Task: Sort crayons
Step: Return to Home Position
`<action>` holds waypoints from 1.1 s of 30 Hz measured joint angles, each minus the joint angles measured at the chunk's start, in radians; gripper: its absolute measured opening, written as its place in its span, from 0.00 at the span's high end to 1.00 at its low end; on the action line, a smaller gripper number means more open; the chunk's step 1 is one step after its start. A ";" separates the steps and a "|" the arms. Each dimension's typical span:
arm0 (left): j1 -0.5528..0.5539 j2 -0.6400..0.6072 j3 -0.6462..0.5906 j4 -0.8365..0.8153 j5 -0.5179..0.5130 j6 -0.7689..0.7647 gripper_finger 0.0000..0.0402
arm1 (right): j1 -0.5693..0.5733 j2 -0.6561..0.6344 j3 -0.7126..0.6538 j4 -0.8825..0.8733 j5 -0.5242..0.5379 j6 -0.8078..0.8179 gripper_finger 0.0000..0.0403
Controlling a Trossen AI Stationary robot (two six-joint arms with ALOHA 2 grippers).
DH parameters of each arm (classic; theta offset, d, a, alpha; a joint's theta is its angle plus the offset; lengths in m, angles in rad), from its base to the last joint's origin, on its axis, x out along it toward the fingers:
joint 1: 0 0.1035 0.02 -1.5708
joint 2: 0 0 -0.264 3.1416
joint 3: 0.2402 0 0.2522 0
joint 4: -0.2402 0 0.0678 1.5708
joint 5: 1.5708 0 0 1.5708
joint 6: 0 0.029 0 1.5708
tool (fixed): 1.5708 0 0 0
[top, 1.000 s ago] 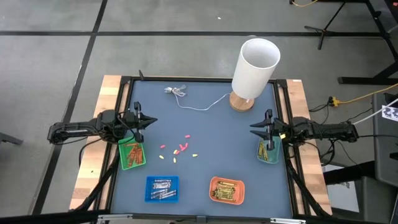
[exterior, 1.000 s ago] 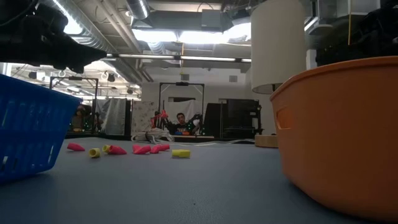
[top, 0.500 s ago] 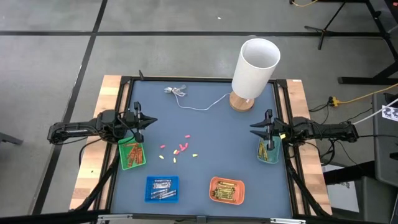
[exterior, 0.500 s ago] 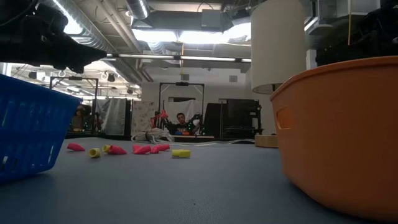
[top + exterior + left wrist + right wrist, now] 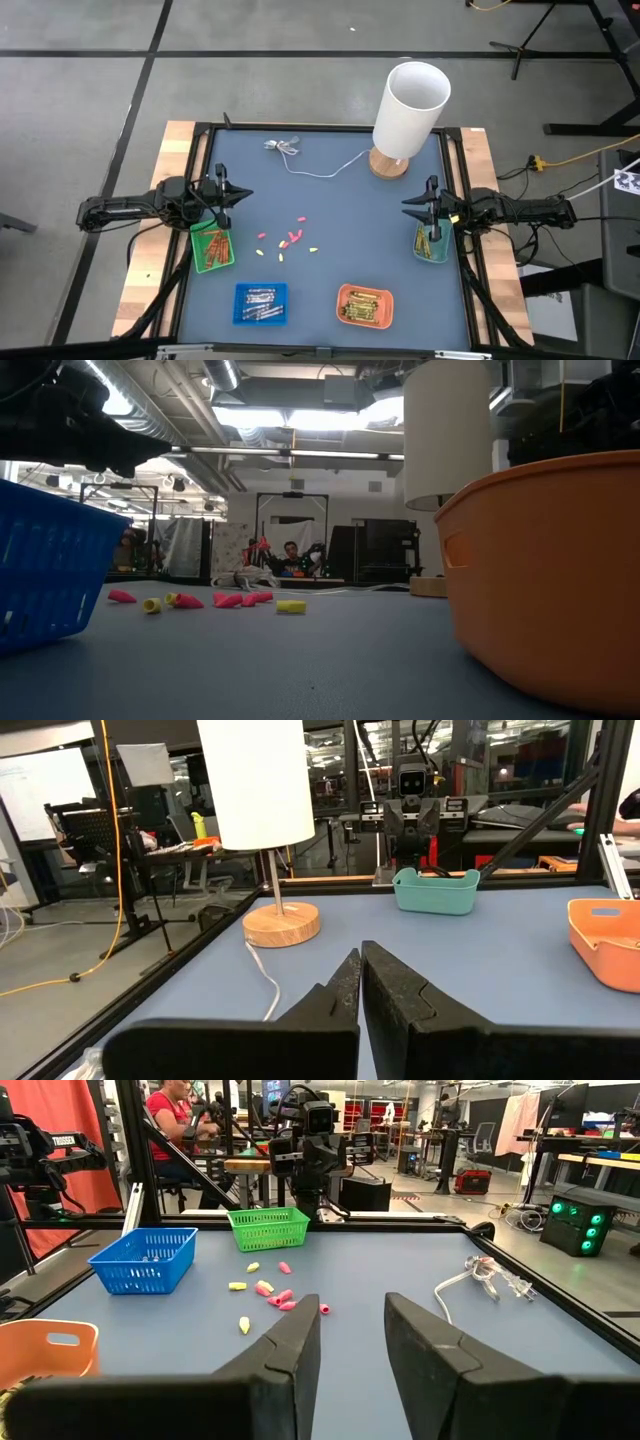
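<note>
Crayons (image 5: 288,240) unmoved; left pincer (image 5: 246,194), right pincer (image 5: 406,208) still parked.

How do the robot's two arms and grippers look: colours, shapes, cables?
The left arm and right arm are slim, black and jointed, with thin dark cables looping beside them. The left gripper and right gripper each have two matte black, wedge-shaped fingers. I see a small yellow mark near the right gripper.

The table (image 5: 370,215) is being viewed from overhead, at surface level, and inward from each wrist; loose pencil-cap erasers are being shared by three views.
</note>
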 joint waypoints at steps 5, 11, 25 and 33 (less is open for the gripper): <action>0.000 0.000 0.000 0.000 0.000 0.000 1.00 | 0.000 0.000 0.000 0.000 0.000 0.000 0.73; 0.000 0.000 0.000 0.000 0.000 0.000 1.00 | 0.000 0.000 0.000 0.000 0.000 0.000 0.73; 0.000 0.000 0.000 0.000 0.000 0.000 1.00 | 0.000 0.000 0.000 0.000 0.000 0.000 0.73; 0.000 0.000 0.000 0.000 0.000 0.000 1.00 | 0.000 0.000 0.000 0.000 0.000 0.000 0.73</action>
